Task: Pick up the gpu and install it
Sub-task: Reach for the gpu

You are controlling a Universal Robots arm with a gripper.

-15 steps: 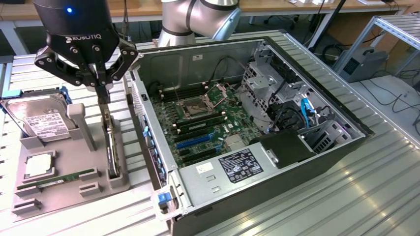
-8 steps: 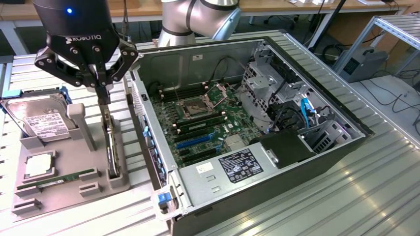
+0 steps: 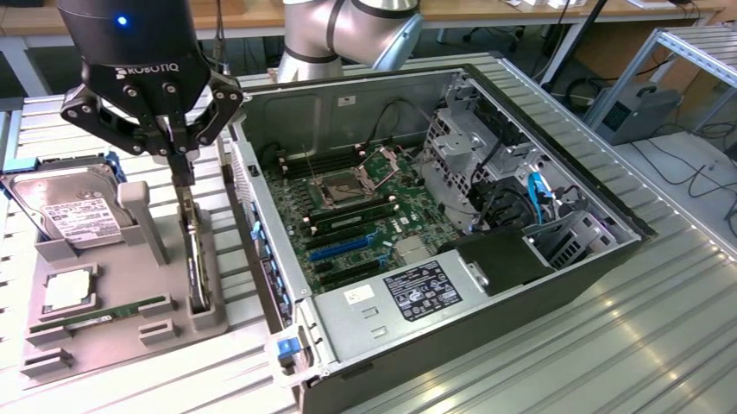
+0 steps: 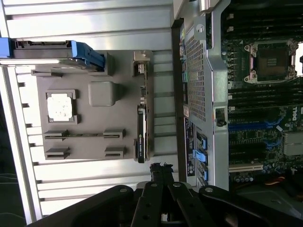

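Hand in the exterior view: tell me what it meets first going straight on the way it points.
The graphics card, standing on edge in the grey holder. The shut hand points down at its top edge, so that edge comes first; whether they already touch is unclear.

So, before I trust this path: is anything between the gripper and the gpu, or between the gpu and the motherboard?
Nothing visible between the shut gripper and the gpu right under it. The case wall stands between the gpu and the motherboard, which lies open from above.
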